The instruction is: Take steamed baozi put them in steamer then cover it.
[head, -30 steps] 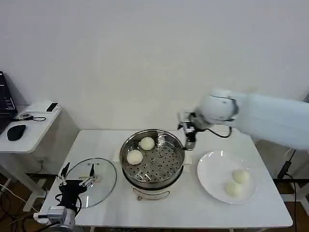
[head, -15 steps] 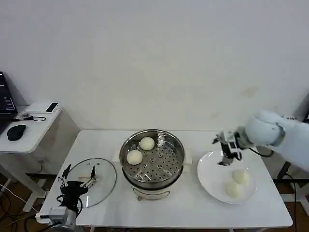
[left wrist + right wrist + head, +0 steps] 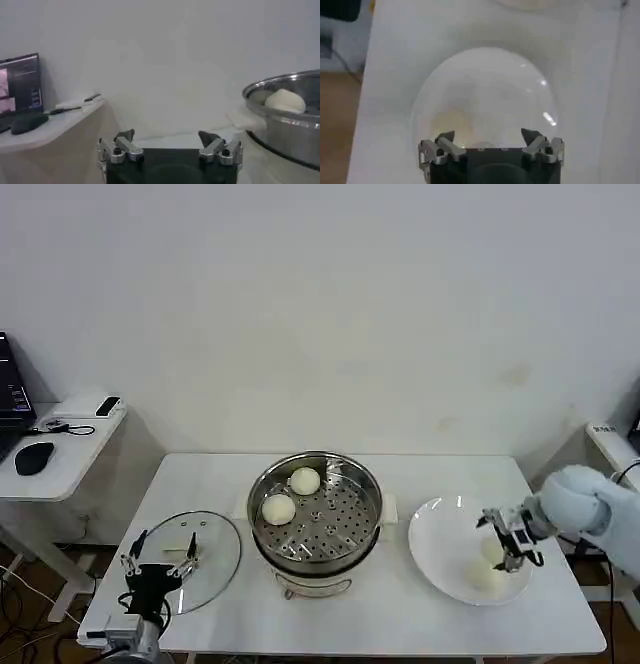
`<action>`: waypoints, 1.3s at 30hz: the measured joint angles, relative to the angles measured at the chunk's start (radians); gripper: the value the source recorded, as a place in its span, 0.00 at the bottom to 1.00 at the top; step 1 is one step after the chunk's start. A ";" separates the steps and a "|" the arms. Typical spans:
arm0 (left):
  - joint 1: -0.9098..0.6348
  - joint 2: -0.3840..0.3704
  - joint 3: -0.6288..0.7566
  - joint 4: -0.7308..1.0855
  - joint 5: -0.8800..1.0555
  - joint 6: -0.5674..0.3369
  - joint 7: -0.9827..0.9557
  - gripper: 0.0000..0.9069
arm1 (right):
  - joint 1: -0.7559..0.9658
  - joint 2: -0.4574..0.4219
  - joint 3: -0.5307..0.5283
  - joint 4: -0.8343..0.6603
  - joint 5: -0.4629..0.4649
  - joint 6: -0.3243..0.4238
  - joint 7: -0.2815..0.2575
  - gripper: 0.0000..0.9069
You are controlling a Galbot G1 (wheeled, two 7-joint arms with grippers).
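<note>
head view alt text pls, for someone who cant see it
The right end effector, open, hangs over two baozi on a white plate. Two more baozi sit in the uncovered steamer; the left end effector waits by the glass cover.

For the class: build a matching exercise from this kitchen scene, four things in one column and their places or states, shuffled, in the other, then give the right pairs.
Things
1. cover
2. steamer
3. white plate
4. right gripper

Places or states
A. holds two baozi on its perforated tray
B. open, over the plate's baozi
C. lies flat on the table at the robot's left
D. on the table at the robot's right, with two baozi

Pairs: 1-C, 2-A, 3-D, 4-B
</note>
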 measured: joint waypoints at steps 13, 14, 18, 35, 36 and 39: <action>0.001 0.006 -0.007 0.009 0.003 0.001 0.000 1.00 | -0.149 0.037 0.088 -0.069 -0.061 0.044 -0.025 1.00; 0.002 0.005 -0.007 0.011 0.003 0.000 0.000 1.00 | -0.154 0.041 0.090 -0.073 -0.064 0.044 -0.024 1.00; 0.001 0.003 -0.007 0.012 0.003 0.000 0.000 1.00 | -0.170 0.056 0.099 -0.092 -0.071 0.042 -0.017 0.89; -0.001 0.000 -0.011 0.008 0.004 -0.001 0.001 1.00 | -0.186 0.096 0.105 -0.133 -0.050 -0.002 -0.018 0.70; -0.001 0.000 -0.011 0.008 0.004 -0.001 0.001 1.00 | -0.185 0.096 0.105 -0.133 -0.049 -0.003 -0.019 0.70; 0.000 0.000 -0.011 0.007 0.004 -0.002 0.001 1.00 | -0.179 0.095 0.106 -0.131 -0.045 -0.004 -0.025 0.70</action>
